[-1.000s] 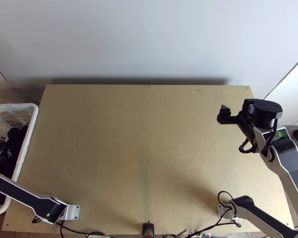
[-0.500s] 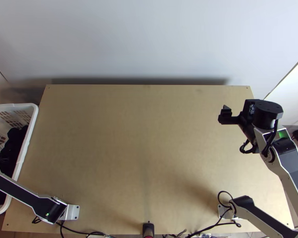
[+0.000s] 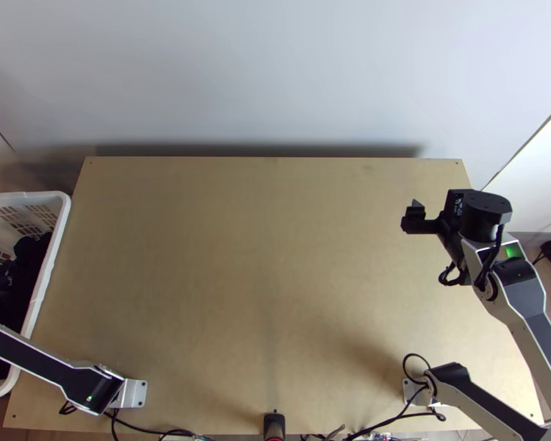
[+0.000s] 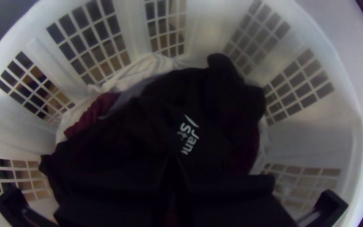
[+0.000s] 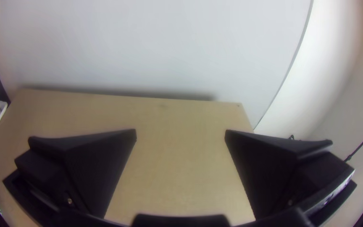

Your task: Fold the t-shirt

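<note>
Left pincer [image 4: 173, 159] is down in the basket [image 4: 311, 143], its two fingers brought together, or very nearly, right against or just over the black shirt [image 4: 215, 105]. Whether a fold of cloth is caught between them I cannot tell; the dark fingers merge with the dark fabric. That shirt lies bunched on top of the pile, pale lettering up, with maroon cloth [image 4: 91, 113] and white cloth [image 4: 152, 63] showing from under its edges. Being uppermost, it is likely the one meant for folding, and the easiest to lift without dragging the others along.

The basket stands beside the bench [image 3: 239, 257], at its left edge, so the left arm [image 3: 40, 360] can dip in from its own base. The right pincer [image 5: 180, 134] hangs over the right side of the bench, fingers wide apart and turned inward. Held so, it leaves the middle for laying out and seems ready to take a second corner or sleeve.

Folding has not begun; the step in hand looks like picking. Next the shirt needs a sure pinch and a high lift past the rim, then spreading on the bench. Soft, crumpled cloth could slip out, snag on the lattice, or bring a second garment with it.
</note>
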